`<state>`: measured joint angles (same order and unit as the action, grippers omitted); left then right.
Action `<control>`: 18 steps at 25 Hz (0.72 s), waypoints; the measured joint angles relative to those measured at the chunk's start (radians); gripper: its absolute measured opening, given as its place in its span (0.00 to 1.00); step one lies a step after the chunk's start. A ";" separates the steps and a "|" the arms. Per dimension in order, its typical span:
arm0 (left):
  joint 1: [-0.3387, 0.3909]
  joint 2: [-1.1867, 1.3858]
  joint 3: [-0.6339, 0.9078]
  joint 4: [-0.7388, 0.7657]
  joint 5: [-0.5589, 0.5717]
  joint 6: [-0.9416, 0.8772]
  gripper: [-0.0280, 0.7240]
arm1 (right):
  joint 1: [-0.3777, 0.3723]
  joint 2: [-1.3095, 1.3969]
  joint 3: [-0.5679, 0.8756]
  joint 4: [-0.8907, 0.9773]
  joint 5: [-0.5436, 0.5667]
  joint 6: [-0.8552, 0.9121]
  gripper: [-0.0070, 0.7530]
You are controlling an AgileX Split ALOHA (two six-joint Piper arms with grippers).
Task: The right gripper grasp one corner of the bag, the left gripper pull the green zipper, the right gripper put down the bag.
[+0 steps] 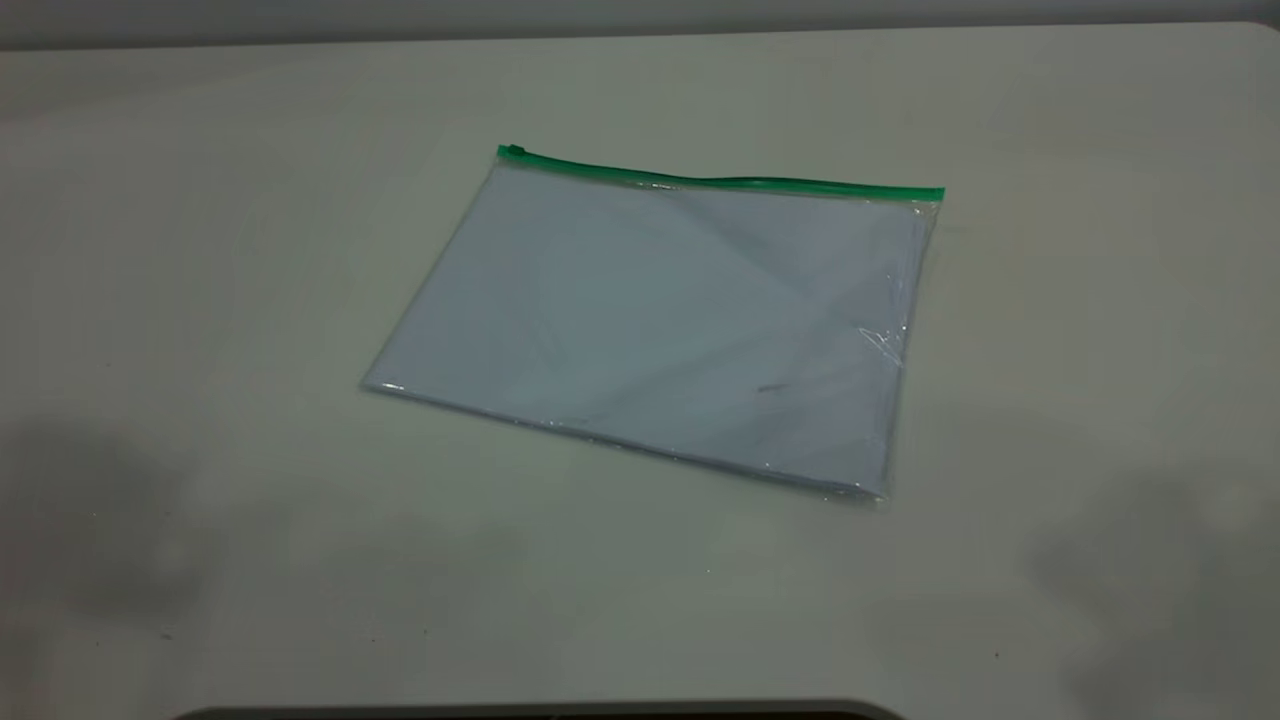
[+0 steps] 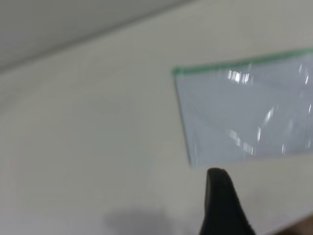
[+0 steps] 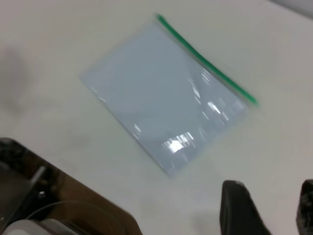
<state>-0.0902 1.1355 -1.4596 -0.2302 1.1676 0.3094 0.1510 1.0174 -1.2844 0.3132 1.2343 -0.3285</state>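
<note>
The bag (image 1: 660,320) is a flat clear pouch with white sheets inside, lying on the table. The green zipper (image 1: 720,182) runs along its far long edge, with the slider tab (image 1: 513,152) at the left end. The corner (image 1: 933,196) with the crinkly side edge is at the right end. Neither gripper shows in the exterior view. In the right wrist view the right gripper (image 3: 271,191) hovers half open and empty, apart from the bag (image 3: 161,98) and the corner (image 3: 249,100). In the left wrist view one left fingertip (image 2: 218,178) sits just short of the bag (image 2: 244,112).
The pale table (image 1: 200,300) has bare surface all round the bag. Its back edge (image 1: 600,35) meets a grey wall. A dark rim (image 1: 540,712) lies at the front edge. Dark rig parts and a cable (image 3: 44,205) show in the right wrist view.
</note>
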 joint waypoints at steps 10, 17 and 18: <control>0.000 -0.220 0.575 0.104 -0.006 -0.066 0.70 | 0.000 -0.347 0.596 -0.323 -0.004 0.337 0.44; 0.000 -0.347 0.819 0.116 -0.082 -0.137 0.70 | 0.000 -0.485 0.803 -0.324 -0.117 0.361 0.44; 0.000 -0.370 0.841 0.118 -0.089 -0.143 0.70 | 0.000 -0.492 0.803 -0.324 -0.121 0.361 0.44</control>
<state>-0.0902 0.7651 -0.6183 -0.1119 1.0784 0.1665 0.1510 0.5257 -0.4819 -0.0112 1.1132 0.0327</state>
